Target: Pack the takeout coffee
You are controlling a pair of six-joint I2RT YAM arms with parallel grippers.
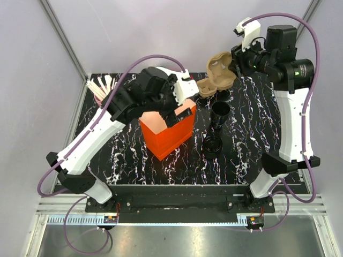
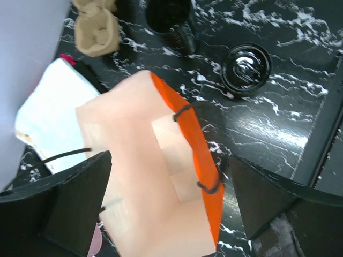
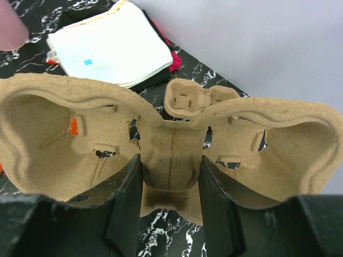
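Observation:
The takeout coffee [image 1: 213, 144] [image 2: 246, 68], a small black lidded cup, stands on the marble table right of the orange paper bag [image 1: 166, 136] [image 2: 161, 176]. My left gripper [image 1: 179, 115] [image 2: 169, 209] hovers open over the bag's mouth, one finger on each side of it, holding nothing. My right gripper [image 1: 233, 61] [image 3: 170, 182] is raised at the back right, shut on the middle ridge of a brown two-hollow cardboard tray [image 1: 221, 69] [image 3: 171, 134].
A taller open black cup [image 1: 220, 112] [image 2: 170, 16] stands behind the coffee. A second cardboard tray [image 1: 206, 85] [image 3: 187, 99] lies near it. White napkins [image 3: 112, 45] [image 2: 53, 118] and a pink cup of wooden stirrers [image 1: 103, 88] sit at the back left.

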